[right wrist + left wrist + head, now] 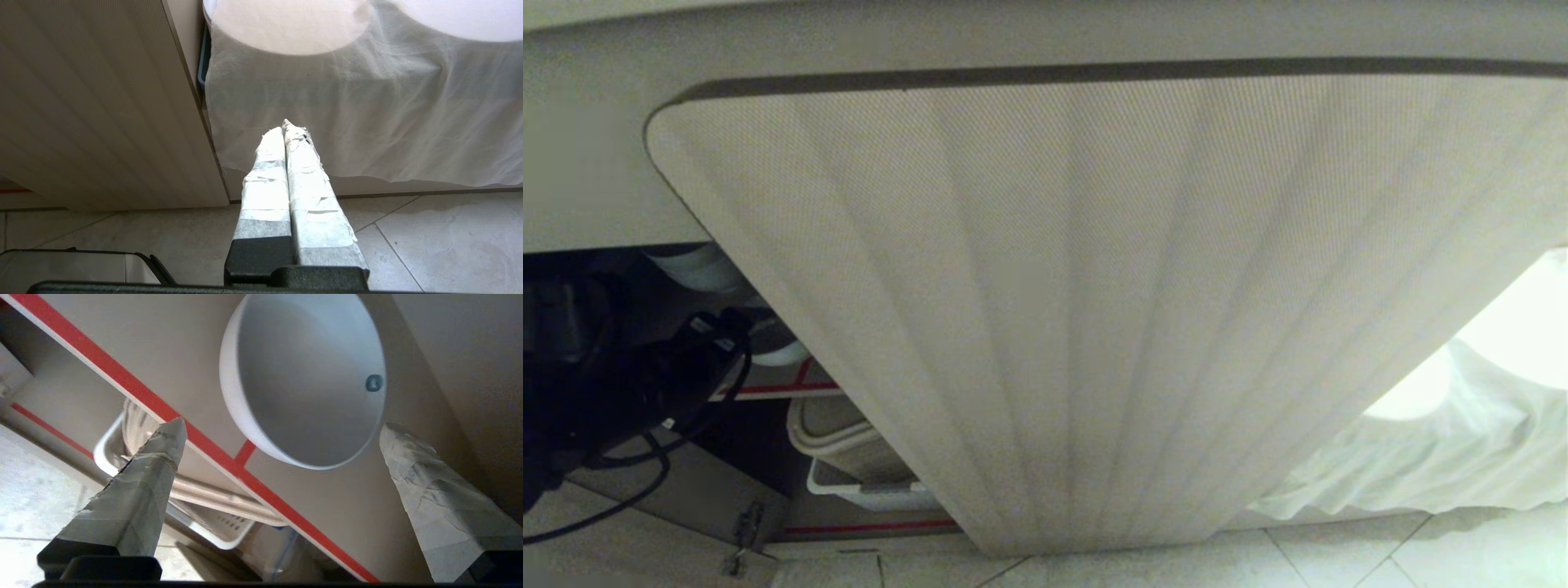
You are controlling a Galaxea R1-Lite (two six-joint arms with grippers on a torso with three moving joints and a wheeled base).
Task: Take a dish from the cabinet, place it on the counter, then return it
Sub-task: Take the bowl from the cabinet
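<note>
- Dish [306,379]: a plain white round bowl with a smooth, empty inside and a small blue mark near the rim.
- It sits on the cabinet shelf [175,347], behind the red front strip [163,410].
- Left gripper [282,428]: taped fingers spread wide, one on either side of the dish, apparently not touching it.
- Right gripper [289,130]: fingers pressed together, empty, parked low before a white cloth [367,114].
- A ribbed cabinet door [1094,310] fills the head view.

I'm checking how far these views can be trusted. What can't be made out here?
- Head view: the ribbed cabinet door hides most of the cabinet interior; the left gripper is a dark shape.
- Left wrist view: the white bowl has its upper rim cut off by the edge.
- The counter's top shows in no view.
</note>
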